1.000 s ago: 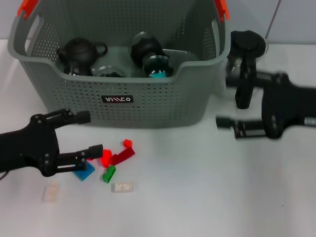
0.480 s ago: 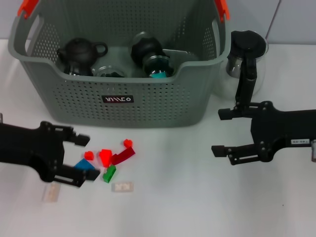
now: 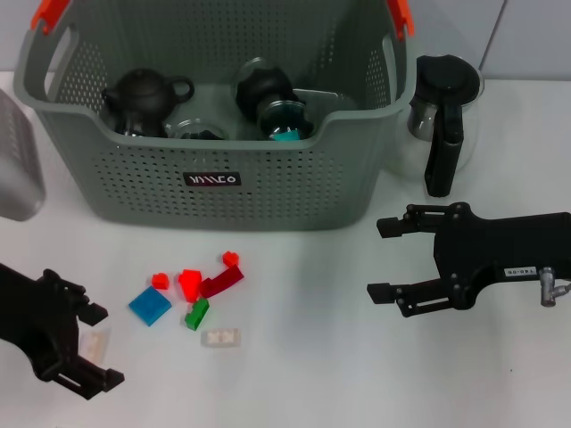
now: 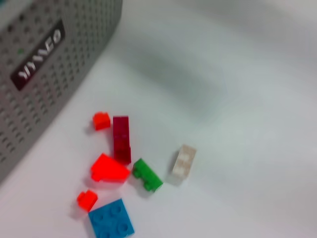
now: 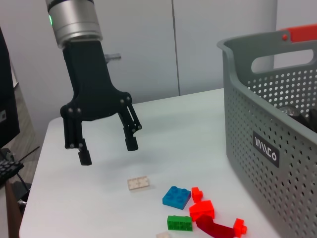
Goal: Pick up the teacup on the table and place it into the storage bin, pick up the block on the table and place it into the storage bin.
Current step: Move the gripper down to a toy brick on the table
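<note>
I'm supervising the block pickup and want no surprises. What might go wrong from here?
1. The blocks lie clustered; the open left gripper may knock neighbours while grabbing one.
2. The pale block nearly matches the table and might be overlooked.
3. The open right gripper hovers near the glass jug beside the storage bin; a swing might tip it.

- Storage bin: grey perforated wall with a black label showing white lettering, standing on the white table.
- Loose blocks lying beside it: dark red block, small red block, red wedge, green block, pale block, blue block.
</note>
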Robot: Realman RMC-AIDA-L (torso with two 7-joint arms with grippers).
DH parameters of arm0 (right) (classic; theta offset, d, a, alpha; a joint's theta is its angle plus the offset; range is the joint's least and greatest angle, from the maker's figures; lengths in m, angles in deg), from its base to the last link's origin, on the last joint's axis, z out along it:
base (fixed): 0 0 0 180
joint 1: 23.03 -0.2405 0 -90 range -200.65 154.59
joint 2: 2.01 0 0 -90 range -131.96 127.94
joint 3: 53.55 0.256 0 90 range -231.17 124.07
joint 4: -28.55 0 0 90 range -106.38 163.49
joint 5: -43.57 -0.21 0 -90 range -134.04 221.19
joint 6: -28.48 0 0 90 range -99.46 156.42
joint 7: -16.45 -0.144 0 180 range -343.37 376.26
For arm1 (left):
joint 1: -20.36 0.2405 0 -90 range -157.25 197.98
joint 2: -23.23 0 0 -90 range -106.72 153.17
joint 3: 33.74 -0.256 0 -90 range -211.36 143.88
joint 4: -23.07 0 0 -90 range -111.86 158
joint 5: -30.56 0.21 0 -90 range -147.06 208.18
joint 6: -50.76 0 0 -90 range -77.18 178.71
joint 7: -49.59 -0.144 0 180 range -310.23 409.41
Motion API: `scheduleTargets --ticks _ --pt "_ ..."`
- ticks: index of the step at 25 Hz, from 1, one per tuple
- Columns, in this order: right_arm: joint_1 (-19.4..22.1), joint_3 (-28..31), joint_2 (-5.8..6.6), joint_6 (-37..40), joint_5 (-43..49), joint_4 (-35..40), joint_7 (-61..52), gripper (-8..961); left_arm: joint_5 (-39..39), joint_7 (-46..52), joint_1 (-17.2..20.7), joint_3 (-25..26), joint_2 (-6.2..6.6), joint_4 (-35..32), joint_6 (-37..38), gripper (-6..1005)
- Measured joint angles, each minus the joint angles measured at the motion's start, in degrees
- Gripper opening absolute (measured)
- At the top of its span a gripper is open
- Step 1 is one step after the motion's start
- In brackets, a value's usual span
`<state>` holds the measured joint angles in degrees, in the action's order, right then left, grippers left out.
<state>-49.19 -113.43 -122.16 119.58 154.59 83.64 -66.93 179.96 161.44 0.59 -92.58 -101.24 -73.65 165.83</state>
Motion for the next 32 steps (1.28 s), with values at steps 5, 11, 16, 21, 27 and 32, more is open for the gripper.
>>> scheduleTargets --ticks 5,11,16,21,27,32 --pt "-0.3 0.2 0.09 -0.1 0.0 -0.1 0.4 914 3.1 0.2 -1.3 -2.4 -0.01 4.3 -5.0 856" --pt "-0.7 0.2 0.1 -0.1 0.0 -0.8 0.8 914 6.0 -0.5 -2.9 -5.3 0.17 11.6 -10.9 855" --pt "-1.5 -0.1 0.09 -0.1 0.9 -2.4 0.9 914 8.0 -0.7 -3.5 -5.6 0.2 13.3 -12.7 854" --pt "-2.0 -0.3 0.09 -0.1 1.3 -3.5 0.9 914 10.4 -1.1 -3.6 -6.6 0.13 15.3 -14.9 853" --pt "-2.2 -0.4 0.1 -0.1 1.3 -3.7 0.9 914 11.2 -1.6 -3.6 -7.4 0.1 16.1 -15.7 852" --pt "-2.2 -0.7 0.1 -0.1 1.5 -3.7 0.9 914 12.7 -1.7 -3.6 -8.0 0.09 16.3 -15.8 851"
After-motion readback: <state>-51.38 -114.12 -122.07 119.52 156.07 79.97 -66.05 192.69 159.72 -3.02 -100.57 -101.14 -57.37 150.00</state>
